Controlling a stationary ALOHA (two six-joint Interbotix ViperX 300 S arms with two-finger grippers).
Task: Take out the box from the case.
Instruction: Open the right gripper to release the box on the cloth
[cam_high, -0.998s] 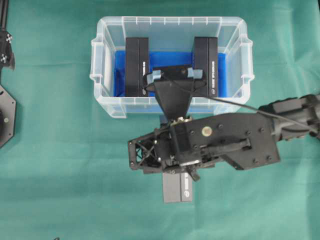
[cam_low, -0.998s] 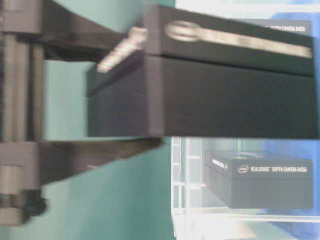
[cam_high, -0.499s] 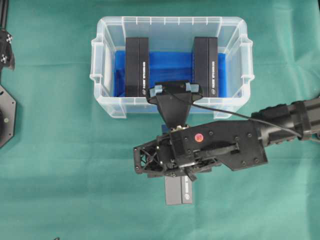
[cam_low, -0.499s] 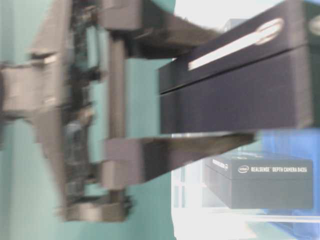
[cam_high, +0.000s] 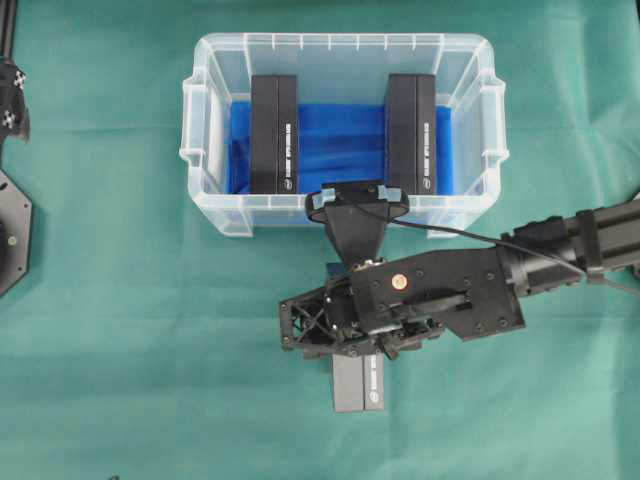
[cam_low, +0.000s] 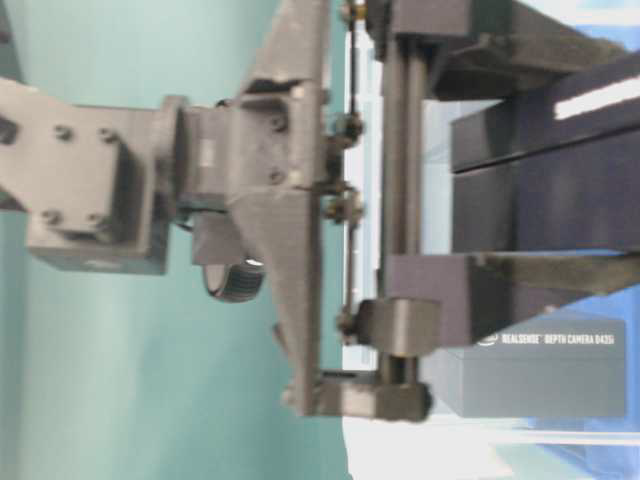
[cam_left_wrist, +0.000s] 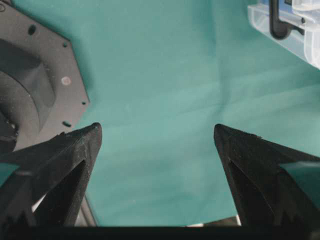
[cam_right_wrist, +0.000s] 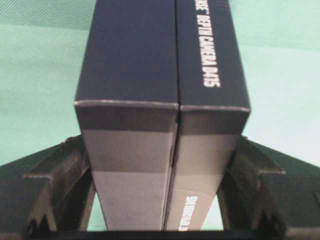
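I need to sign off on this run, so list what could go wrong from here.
1. The right gripper clamps the box only at one end, most of it overhanging; it might pivot or slip.
2. Let go from above the green cloth, it could tumble.
3. Two more boxes wait in the case, and the cable crosses its rim, a possible snag.

case (cam_high: 200, 120): clear, glossy translucent plastic; blue cloth (cam_high: 340, 140) lining its bottom, creased. box (cam_right_wrist: 165, 100): matt black card, smooth, white print. table cover (cam_high: 120, 320): green cloth, matt, faintly wrinkled. right gripper (cam_right_wrist: 160, 200): matt black plastic, layered texture.
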